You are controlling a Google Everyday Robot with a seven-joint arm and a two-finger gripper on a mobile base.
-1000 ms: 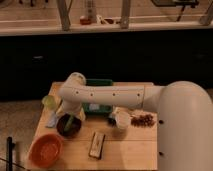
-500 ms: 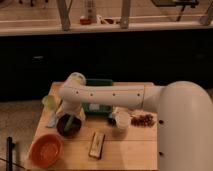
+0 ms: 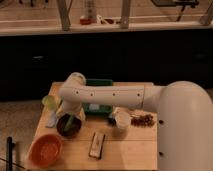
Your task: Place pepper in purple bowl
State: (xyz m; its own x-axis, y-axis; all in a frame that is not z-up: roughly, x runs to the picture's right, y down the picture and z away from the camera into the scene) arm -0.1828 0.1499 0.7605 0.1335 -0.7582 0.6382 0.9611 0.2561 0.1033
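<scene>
The white robot arm (image 3: 107,95) reaches from the right across the light wooden table (image 3: 130,150) and bends down at its left end. The gripper (image 3: 70,114) hangs directly above the small round dark purple bowl (image 3: 76,132), very near to its rim. Compared with half a second and one second ago, almost nothing changes: the arm keeps the same pose over the same bowl, and the other things stay in their places.

The small, slim light-green pepper (image 3: 67,123) shows as a pale green streak inside the outline of the bowl, just under the gripper. Whether the gripper grips the pepper or has let it go, I cannot tell; the wrist hides this part.

I judge that the carrying is finished and that the task is at or past the release step. The larger orange bowl (image 3: 46,150) stands right beside the purple one, and the white cup (image 3: 121,120) stands well apart.
</scene>
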